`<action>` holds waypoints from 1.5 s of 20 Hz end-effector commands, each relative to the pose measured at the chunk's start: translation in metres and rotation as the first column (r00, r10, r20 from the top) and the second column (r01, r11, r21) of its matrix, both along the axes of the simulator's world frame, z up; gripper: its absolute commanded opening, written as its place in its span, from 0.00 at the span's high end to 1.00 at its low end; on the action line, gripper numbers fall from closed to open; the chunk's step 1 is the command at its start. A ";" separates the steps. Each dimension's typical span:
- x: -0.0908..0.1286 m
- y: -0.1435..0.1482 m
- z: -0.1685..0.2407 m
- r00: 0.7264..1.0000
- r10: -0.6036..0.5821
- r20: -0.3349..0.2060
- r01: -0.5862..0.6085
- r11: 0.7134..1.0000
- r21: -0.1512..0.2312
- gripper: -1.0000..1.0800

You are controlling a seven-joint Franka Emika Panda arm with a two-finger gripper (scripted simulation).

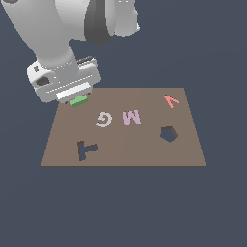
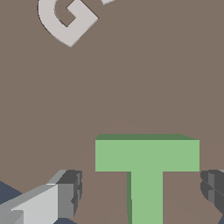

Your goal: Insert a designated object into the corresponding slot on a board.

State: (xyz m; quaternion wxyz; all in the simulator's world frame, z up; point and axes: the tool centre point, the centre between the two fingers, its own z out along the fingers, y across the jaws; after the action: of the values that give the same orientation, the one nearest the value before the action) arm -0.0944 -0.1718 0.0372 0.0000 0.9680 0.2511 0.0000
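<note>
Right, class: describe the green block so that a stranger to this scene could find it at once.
Find the flat brown board. At its far corner on the exterior view's left, under the open gripper, lies the green T-shaped block. It is the only green letter; the G is grey-white, the M pink, the V red.

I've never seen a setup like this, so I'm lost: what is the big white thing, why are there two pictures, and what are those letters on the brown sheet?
The big white thing is a simulated robot arm ending in a gripper. One picture looks at the scene from outside; the other comes from a camera on the arm's wrist, looking down between its fingers. The flat brown rectangular board carries a whitish G letter, a pink M letter and a red V letter, plus a dark T-shaped cutout and a dark pentagon cutout. The small green T-shaped block sits between the open fingers, not yet gripped.
</note>
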 end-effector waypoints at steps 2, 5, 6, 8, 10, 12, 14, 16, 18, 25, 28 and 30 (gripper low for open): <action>0.000 0.000 -0.007 1.000 0.001 0.000 -0.001 1.000 0.000 0.04; 0.000 0.000 -0.007 1.000 0.001 0.000 -0.001 1.000 0.000 1.00; 0.000 0.000 -0.007 1.000 0.001 0.000 -0.001 1.000 0.000 1.00; 0.000 0.000 -0.007 1.000 0.001 0.000 -0.001 1.000 0.000 1.00; 0.000 0.000 -0.007 1.000 0.001 0.000 -0.001 1.000 0.000 1.00; 0.000 0.000 -0.007 1.000 0.001 0.000 -0.001 1.000 0.000 1.00; 0.000 0.000 -0.007 1.000 0.001 0.000 -0.001 1.000 0.000 1.00; 0.000 0.000 -0.006 1.000 0.001 0.000 -0.001 1.000 0.000 1.00; 0.000 0.000 -0.003 1.000 0.001 0.000 -0.001 1.000 0.000 1.00; 0.001 0.002 -0.004 1.000 -0.014 0.000 0.014 1.000 0.000 1.00; 0.002 0.005 -0.004 0.999 -0.038 0.000 0.038 0.999 0.000 1.00; 0.003 0.007 -0.003 0.998 -0.059 0.000 0.059 0.998 0.000 1.00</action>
State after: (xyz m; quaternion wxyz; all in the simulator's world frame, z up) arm -0.0927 -0.1666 0.0336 -0.0001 0.9733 0.2294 -0.0003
